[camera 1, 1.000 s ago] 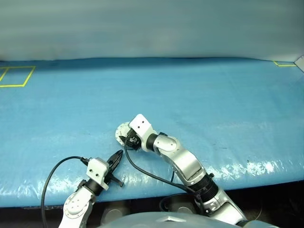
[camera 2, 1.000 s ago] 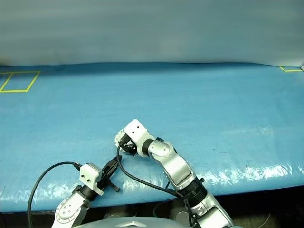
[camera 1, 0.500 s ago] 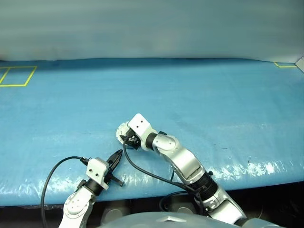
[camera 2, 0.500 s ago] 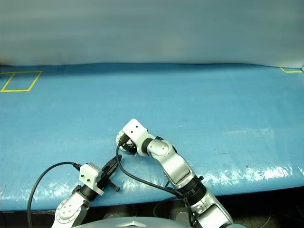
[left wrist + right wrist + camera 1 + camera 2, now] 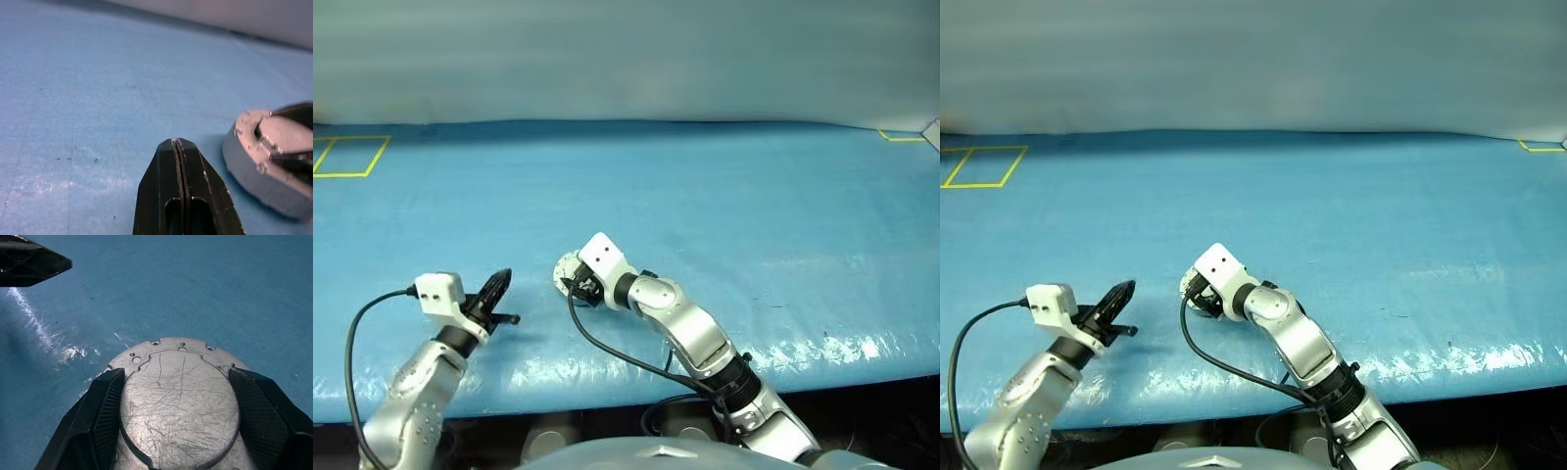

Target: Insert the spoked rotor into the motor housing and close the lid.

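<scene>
The housing [image 5: 178, 416] sits on the blue table [image 5: 754, 206], near its front edge. Its lid [image 5: 180, 399] is shut: a scratched grey disc with a raised centre lies flat on top, small holes along its rim. The right gripper [image 5: 178, 426] is at the housing, its two fingers [image 5: 100, 421] spread wide, one on each side of the lid and against its edge. From the head views the right gripper [image 5: 579, 285] covers most of the housing [image 5: 566, 268], whose pale rim peeks out on the left. The left gripper [image 5: 495, 286] hangs to the left of the housing, apart from it, fingers [image 5: 161, 191] pressed together with nothing between them. The rotor cannot be made out.
</scene>
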